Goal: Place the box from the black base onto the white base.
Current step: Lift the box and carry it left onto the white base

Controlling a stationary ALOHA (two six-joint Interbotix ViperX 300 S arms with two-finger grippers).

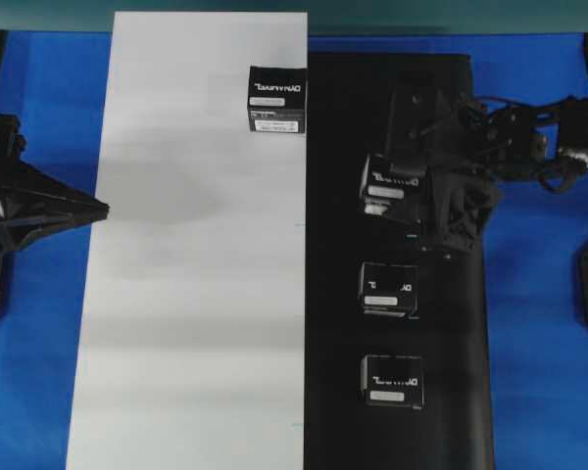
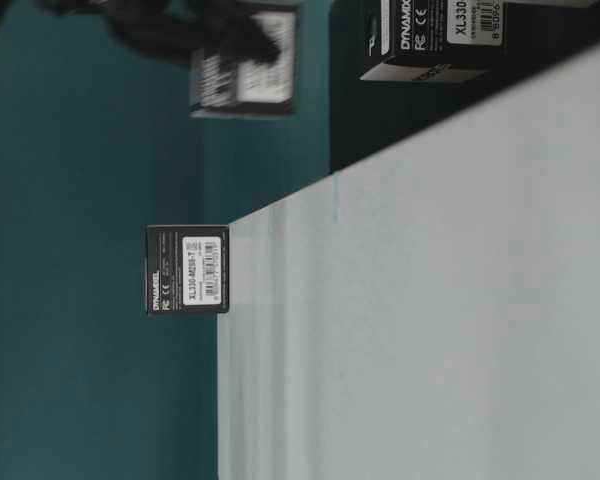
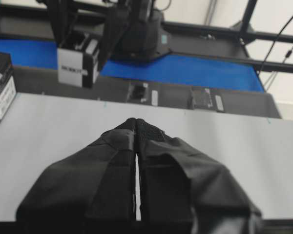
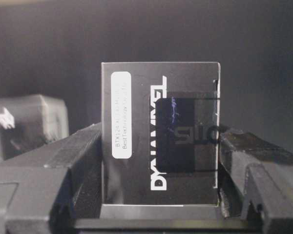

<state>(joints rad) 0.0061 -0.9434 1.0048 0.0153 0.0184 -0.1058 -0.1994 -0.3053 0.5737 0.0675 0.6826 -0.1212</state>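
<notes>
My right gripper (image 1: 400,188) is shut on a small black box (image 1: 390,183) with white lettering, and holds it a little above the upper part of the black base (image 1: 338,421). In the right wrist view the box (image 4: 158,146) fills the gap between both fingers (image 4: 83,156). The table-level view shows the held box (image 2: 245,75) raised off the black base (image 2: 355,115). One like box (image 1: 278,99) stands at the top right corner of the white base (image 1: 196,294). My left gripper (image 1: 96,208) is shut and empty at the white base's left edge.
Two more like boxes (image 1: 388,290) (image 1: 392,380) lie on the black base below the held one. Blue table (image 1: 544,372) surrounds both boards. The left wrist view shows the placed box (image 3: 1,87) at its far left.
</notes>
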